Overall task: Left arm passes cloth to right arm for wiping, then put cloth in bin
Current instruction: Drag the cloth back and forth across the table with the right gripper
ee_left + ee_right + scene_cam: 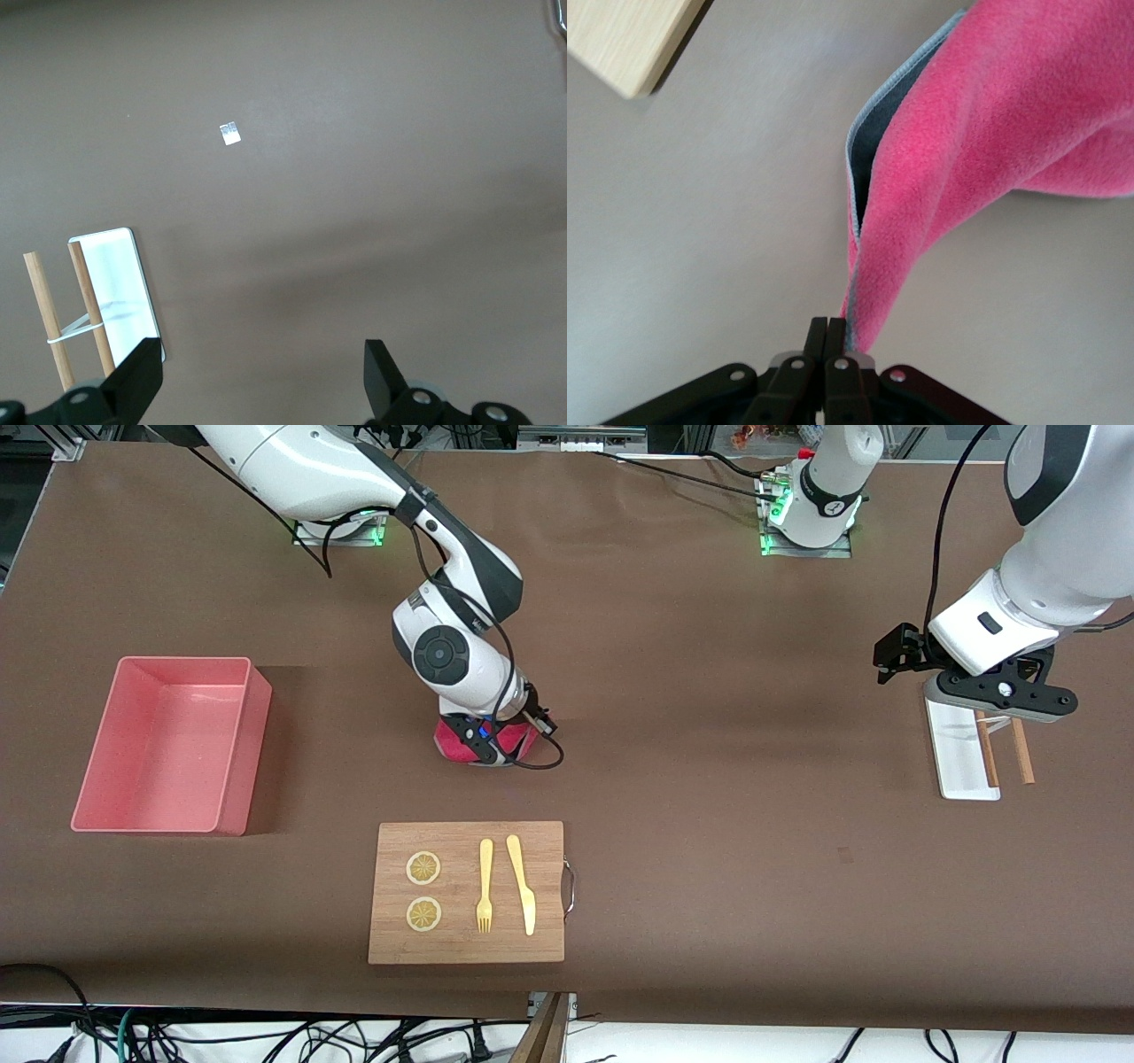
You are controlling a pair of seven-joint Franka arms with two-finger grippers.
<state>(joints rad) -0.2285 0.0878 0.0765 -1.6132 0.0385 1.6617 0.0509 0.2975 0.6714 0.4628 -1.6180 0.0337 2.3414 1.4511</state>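
Front view: right gripper [493, 746], fingers pressed together on a corner of the magenta cloth [454, 742], which hangs bunched over the brown surface [709, 779] between the salmon-pink bin [168, 744] and mid-table, farther than the wooden cutting board [467, 892]. Left gripper [997, 707], fingers spread, waits over the white tray [961, 766].

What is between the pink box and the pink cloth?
Only bare brown table lies between the bin and the cloth, as the front view shows.

White arm shells, dark grey joints, black claws, black cables
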